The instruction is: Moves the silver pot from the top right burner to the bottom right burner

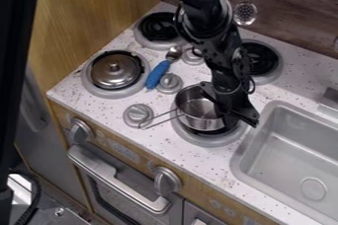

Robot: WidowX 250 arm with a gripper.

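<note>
Silver pot [198, 122]: positioned at the bottom right burner [204, 141], offset toward the burner's rear left, with the ring exposed at the near and right sides. Full seating of the base cannot be confirmed.

Gripper [228, 120]: located at the pot's right side, pointing down. Whether it is clamped on the wall or released cannot be told.

Step in hand, as judged: final centring and set-down. Procedure:

1. If the wall is held, shift the pot slightly toward the near right until its base is concentric with the burner. Move slowly; a grip on one side probably allows the pot to tip or swivel.
2. Monitor the wire handle [158, 121]. It extends left toward the control knob [138, 114]; maintain clearance so that the handle does not catch and turn the pot.
3. Lower straight down until the base is level. Do not press; thin metal may skid on the ring.
4. Release fully, then withdraw vertically. Lateral withdrawal could drag the rim toward the sink [241, 164].
</note>
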